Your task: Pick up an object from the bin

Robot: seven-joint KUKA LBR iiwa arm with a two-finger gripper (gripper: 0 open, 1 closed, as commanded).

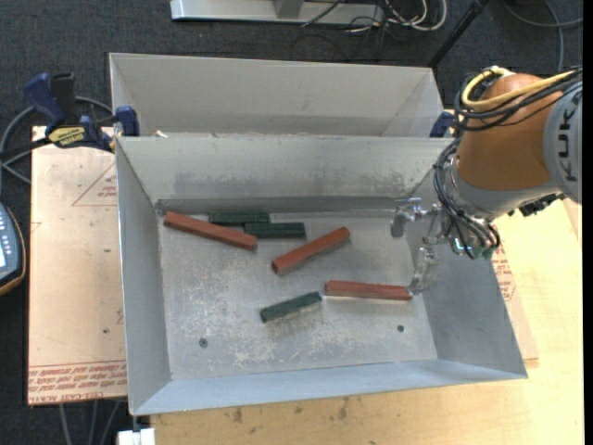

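Camera view has the fingers (409,260) spread, lower tip right at the right end of the red bar (368,291).

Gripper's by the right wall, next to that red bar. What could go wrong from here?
1. The gripper sits at the right end of the nearest red bar, not its middle; lifted from there, the bar may tip or slip out.
2. It is close to the bin's right wall, so a small drift could scrape it.
3. A green bar lies by that bar's left end and may get nudged.
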